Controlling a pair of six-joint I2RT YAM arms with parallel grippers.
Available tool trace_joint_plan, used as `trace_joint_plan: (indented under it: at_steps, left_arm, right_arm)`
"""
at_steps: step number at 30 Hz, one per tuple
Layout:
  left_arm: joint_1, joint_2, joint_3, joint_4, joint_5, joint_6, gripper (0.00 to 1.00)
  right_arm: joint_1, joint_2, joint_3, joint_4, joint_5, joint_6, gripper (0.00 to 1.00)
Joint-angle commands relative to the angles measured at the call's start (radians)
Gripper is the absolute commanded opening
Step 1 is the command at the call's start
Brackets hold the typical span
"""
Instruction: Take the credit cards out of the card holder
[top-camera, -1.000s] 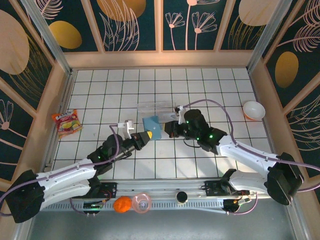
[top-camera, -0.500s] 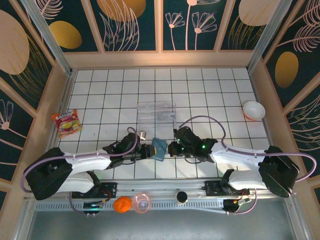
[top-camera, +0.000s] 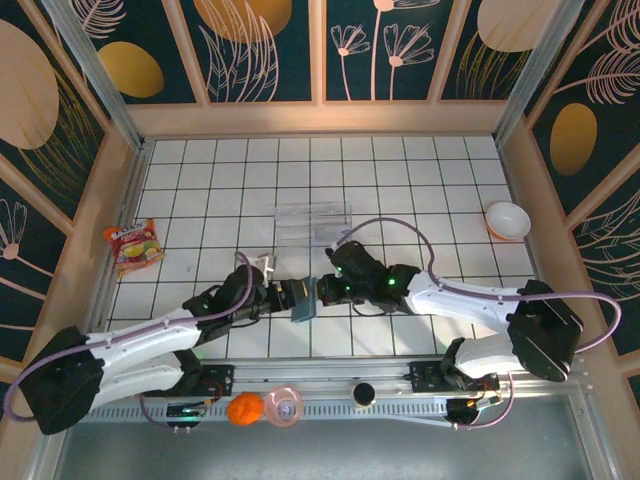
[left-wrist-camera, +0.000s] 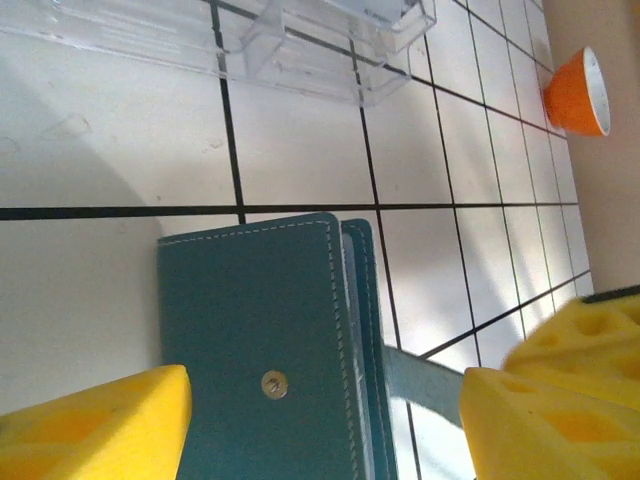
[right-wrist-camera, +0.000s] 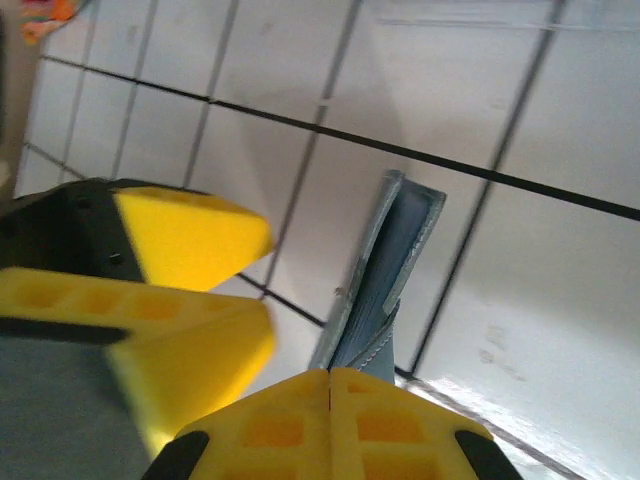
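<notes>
Left wrist view: left gripper (left-wrist-camera: 325, 385) pads are spread wide. The card holder (left-wrist-camera: 262, 340) is framed between them, folded, clasp side facing the camera, long axis running away from the fingers. Its end is pinched in the closed right gripper (right-wrist-camera: 330, 380). Credit cards cannot be made out. A clear tray (left-wrist-camera: 300, 40) is noted beyond.

White arms (top-camera: 140, 345), lilac cables (top-camera: 380, 221), yellow jaws
</notes>
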Motion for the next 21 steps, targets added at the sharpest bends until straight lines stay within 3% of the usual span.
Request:
trace_joint_plan:
  at_steps: [1, 11, 17, 21]
  left_arm:
    - [0.018, -0.057, -0.022, -0.087, -0.057, 0.021, 0.72]
    - [0.033, -0.110, -0.043, -0.149, -0.105, 0.006, 0.74]
    - [0.034, -0.060, -0.054, -0.077, -0.074, 0.009, 0.66]
    - [0.035, -0.001, -0.046, -0.034, -0.054, 0.015, 0.52]
  right_arm:
    - [0.035, 0.019, 0.075, -0.009, -0.039, -0.049, 0.00]
    - [0.017, -0.023, 0.016, -0.059, 0.025, -0.016, 0.00]
    - [-0.069, -0.049, -0.120, -0.102, 0.092, 0.036, 0.00]
    - [-0.113, -0.020, -0.188, -0.100, 0.123, 0.058, 0.00]
